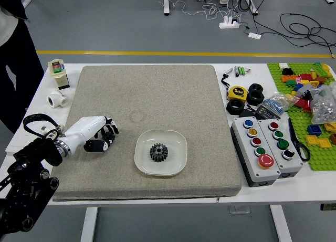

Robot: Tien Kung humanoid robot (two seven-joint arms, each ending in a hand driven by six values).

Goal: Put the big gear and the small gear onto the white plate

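Large black gear [159, 153] seated on rounded white plate [176, 147]; small black gear [107, 133], gripped in white-shelled left hand [90, 129], fingers curled, awaits placement.

The robot's left arm [38, 192] is showing glossy black casing, with round caps [54, 183] dotting it. A black cable [35, 117] is looping near the silvery wrist ring [63, 148]. The left hand [93, 133] is pairing white with black. The person is wearing a pale top [6, 28] and black trousers [22, 58].
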